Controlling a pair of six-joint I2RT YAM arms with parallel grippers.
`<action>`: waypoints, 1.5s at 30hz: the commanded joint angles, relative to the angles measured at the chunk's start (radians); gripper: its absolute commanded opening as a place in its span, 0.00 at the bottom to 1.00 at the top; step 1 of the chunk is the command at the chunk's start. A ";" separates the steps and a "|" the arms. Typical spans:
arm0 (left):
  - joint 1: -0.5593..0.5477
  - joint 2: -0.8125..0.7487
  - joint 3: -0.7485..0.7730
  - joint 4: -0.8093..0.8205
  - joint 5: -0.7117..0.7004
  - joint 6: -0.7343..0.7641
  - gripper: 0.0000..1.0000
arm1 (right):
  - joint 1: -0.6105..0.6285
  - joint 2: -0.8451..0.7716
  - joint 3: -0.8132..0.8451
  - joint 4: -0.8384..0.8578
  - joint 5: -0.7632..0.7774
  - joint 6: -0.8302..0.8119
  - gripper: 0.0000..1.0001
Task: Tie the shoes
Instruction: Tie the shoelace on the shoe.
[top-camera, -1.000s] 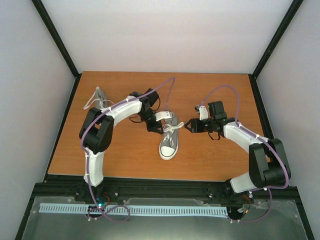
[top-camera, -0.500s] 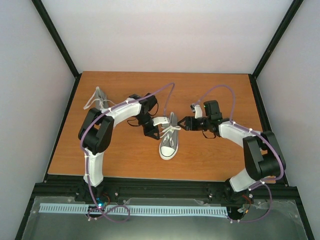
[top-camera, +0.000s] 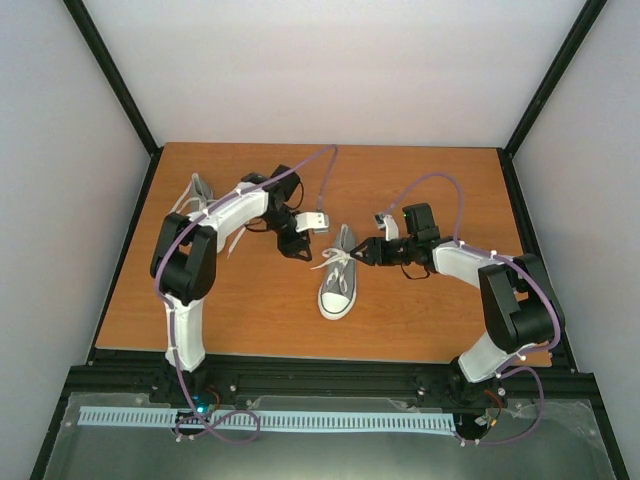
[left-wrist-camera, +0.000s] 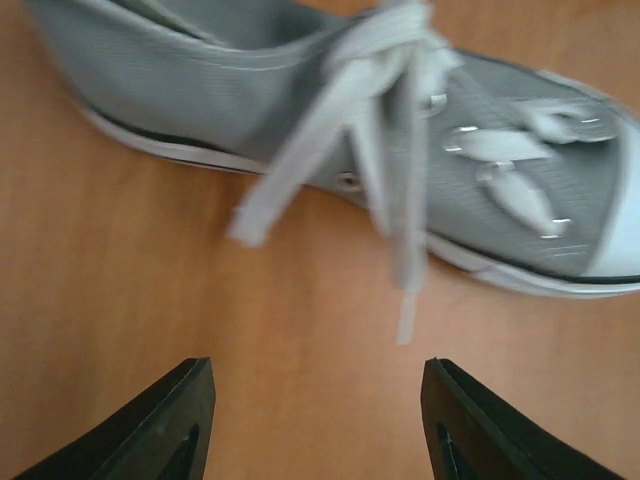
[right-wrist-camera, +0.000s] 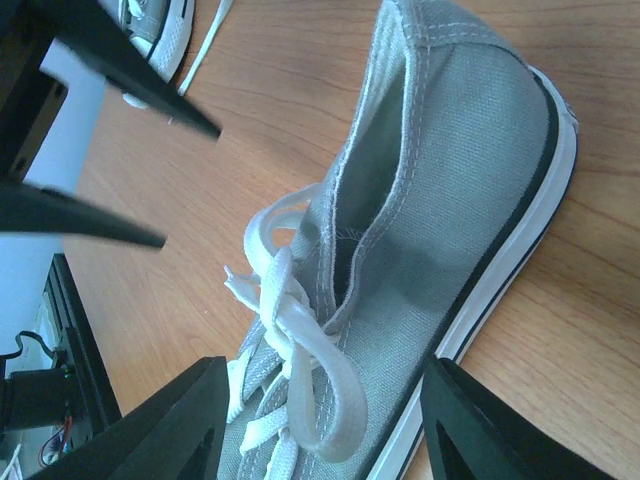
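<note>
Centre shoe (top-camera: 339, 283), toe at 6 o'clock, shows a knot and one loop in its laces (right-wrist-camera: 295, 320), ends loose: bow unfinished, I judge. My left gripper (left-wrist-camera: 318, 372) at its 10 and right gripper (right-wrist-camera: 325, 370) at its 2 both gape empty; a second ago left was pinched shut closer in. Second shoe (top-camera: 199, 187), far 10 o'clock, lace trailing, still to do.

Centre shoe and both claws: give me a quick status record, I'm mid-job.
centre shoe: sole down, toe toward the near edge
laces: gathered at the top, one loop, loose ends trailing on the left claw's side
left claw: open, empty, short of the shoe
right claw: open, loop between its fingers, not gripped
second shoe: far left, partly hidden by left arm
</note>
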 joint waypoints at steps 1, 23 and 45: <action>0.001 0.031 0.022 0.199 -0.078 0.074 0.61 | 0.004 0.009 0.012 0.017 -0.031 -0.008 0.53; -0.057 0.184 0.051 0.230 -0.057 0.268 0.42 | 0.014 0.011 0.009 -0.039 0.000 -0.023 0.12; -0.012 0.233 0.145 0.285 -0.210 0.165 0.01 | 0.052 -0.009 -0.065 -0.124 0.019 -0.083 0.03</action>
